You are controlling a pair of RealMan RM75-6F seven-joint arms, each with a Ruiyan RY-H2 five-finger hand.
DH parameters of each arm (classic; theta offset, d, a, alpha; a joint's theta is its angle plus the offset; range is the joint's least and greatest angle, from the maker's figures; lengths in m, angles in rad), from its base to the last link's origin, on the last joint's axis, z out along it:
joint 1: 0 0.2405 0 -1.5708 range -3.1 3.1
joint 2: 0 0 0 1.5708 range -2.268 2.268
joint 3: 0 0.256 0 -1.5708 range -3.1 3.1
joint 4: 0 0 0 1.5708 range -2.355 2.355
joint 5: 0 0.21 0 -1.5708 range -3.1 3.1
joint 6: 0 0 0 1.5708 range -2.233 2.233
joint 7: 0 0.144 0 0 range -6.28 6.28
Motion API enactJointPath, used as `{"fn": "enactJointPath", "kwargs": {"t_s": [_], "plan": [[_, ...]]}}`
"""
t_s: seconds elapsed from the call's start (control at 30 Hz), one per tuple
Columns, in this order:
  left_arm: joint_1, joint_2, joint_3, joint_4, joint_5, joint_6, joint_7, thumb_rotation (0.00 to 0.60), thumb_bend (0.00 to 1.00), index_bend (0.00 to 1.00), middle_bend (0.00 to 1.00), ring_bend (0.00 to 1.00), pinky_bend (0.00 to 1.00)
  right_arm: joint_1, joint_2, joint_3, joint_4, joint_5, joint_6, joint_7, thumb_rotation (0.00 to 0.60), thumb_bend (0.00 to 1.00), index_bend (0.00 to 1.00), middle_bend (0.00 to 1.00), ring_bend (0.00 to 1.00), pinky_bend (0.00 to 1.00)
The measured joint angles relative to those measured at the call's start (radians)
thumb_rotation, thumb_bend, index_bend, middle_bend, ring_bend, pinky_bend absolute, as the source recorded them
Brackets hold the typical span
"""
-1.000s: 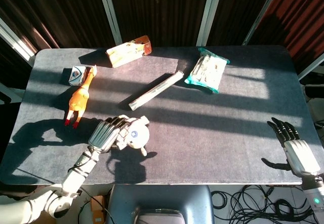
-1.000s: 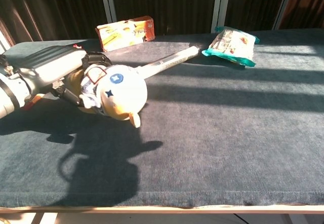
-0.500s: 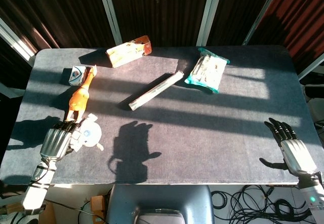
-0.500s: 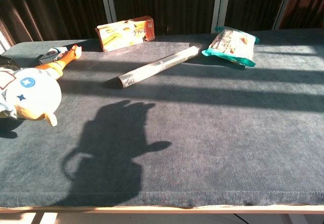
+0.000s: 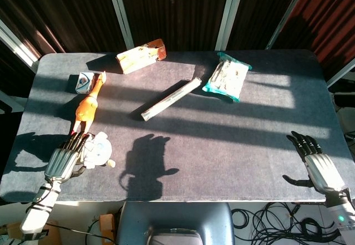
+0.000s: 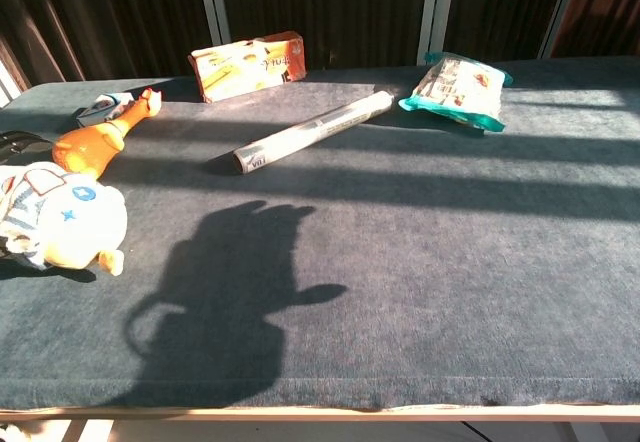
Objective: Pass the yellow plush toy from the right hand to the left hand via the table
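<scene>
The yellow plush toy (image 5: 99,149) is a round yellow and white ball with a blue star patch, at the table's front left; the chest view shows it low over the dark cloth (image 6: 65,227). My left hand (image 5: 62,162) has opened to let it go, fingers straight at its left side. In the chest view that hand is almost wholly cut off by the left edge. My right hand (image 5: 320,164) hovers at the front right corner of the table (image 5: 233,145), fingers spread and nothing in it.
An orange rubber chicken (image 5: 87,105) lies just behind the plush, with a small blue and white box (image 5: 82,82) beyond it. Further back are an orange carton (image 5: 141,56), a wrapped roll (image 5: 171,98) and a teal packet (image 5: 226,76). A chair back (image 5: 175,223) stands at the front edge.
My left hand has carried the plush from the front middle of the table out to the front left, then settled slightly lower. The right hand has barely shifted.
</scene>
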Motion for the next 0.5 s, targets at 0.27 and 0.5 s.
{"fn": "enactJointPath", "kwargs": {"t_s": [0.27,0.5], "plan": [[0.021,0.071,0.004,-0.073,0.019,0.021,0.035,0.600,0.23,0.00,0.00,0.00,0.26,-0.003,-0.003,0.001,-0.001,0.001,0.002,-0.007,0.600,0.04,0.00,0.00,0.00,0.00],[0.080,0.147,0.000,-0.189,0.090,0.181,0.042,0.600,0.25,0.00,0.00,0.01,0.24,-0.005,-0.006,-0.001,-0.004,-0.002,0.003,-0.021,0.600,0.04,0.00,0.00,0.00,0.00]]}}
